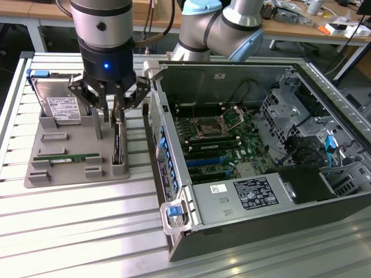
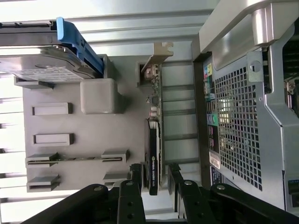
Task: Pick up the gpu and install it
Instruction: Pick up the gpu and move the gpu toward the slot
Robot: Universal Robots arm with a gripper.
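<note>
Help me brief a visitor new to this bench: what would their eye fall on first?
The open computer case on the exterior view's right, its motherboard bare, draws the eye first. Next is the gripper, low over the grey tray on that view's left, its open fingers either side of the gpu, which stands on edge there.

You're at a lab or workshop bench — a slatted aluminium table (image 1: 87, 231) carries an open computer case (image 1: 243, 238) and a grey parts fixture (image 1: 75, 171), with cluttered wooden desks (image 1: 290, 29) behind it all.
</note>
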